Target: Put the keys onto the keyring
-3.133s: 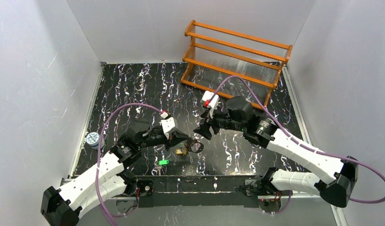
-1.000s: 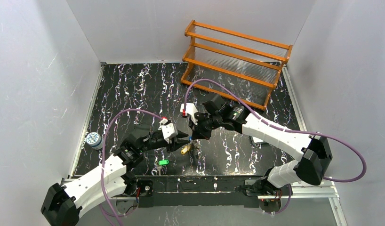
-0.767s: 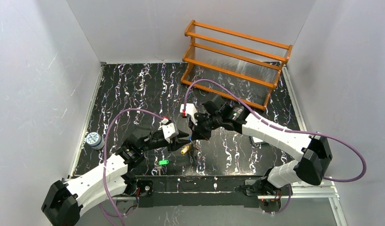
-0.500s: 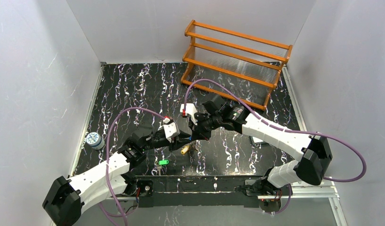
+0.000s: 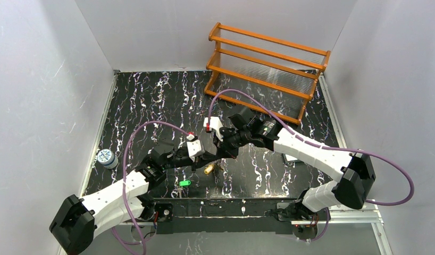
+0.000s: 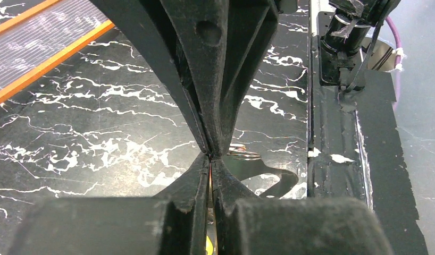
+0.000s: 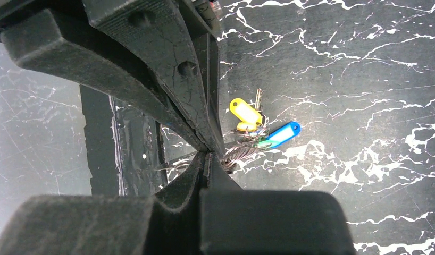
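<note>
The top external camera is looking down from above and behind the arm bases. It is far enough off to be taking in the whole black marbled table and the orange rack at its far side. The left wrist camera is sitting right behind the left gripper, facing across the table with the rack at its left edge. The right wrist camera is hanging just behind the right gripper, pointing down at the keys. Both wrist views are sharing the spot where the two grippers' tips are meeting. A silvery scrap there in the left one is probably the same bunch.
</note>
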`<move>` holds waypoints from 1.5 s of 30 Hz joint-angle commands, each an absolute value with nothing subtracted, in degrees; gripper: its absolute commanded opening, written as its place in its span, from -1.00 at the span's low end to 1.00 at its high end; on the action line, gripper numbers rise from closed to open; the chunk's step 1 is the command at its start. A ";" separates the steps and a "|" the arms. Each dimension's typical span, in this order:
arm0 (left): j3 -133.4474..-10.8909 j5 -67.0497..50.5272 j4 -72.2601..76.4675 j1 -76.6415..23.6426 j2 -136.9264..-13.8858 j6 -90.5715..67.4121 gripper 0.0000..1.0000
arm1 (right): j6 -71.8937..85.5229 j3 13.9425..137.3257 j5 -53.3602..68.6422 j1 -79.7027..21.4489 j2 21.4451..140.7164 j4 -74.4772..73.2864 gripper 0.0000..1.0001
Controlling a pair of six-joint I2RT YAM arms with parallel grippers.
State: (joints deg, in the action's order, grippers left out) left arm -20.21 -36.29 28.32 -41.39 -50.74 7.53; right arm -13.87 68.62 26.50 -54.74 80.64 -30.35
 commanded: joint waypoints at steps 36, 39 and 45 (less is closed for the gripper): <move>-8.26 -33.75 57.54 -41.57 -40.61 -8.43 -1.00 | -9.66 45.64 52.69 -46.13 60.97 10.22 -0.02; -8.26 -33.78 57.79 -41.50 -40.61 -8.69 -1.00 | -8.73 45.77 52.99 -46.14 62.45 12.04 -0.14; -8.05 -33.84 58.07 -41.55 -40.29 -8.79 -1.00 | -7.84 47.16 53.61 -46.14 66.60 12.37 -0.18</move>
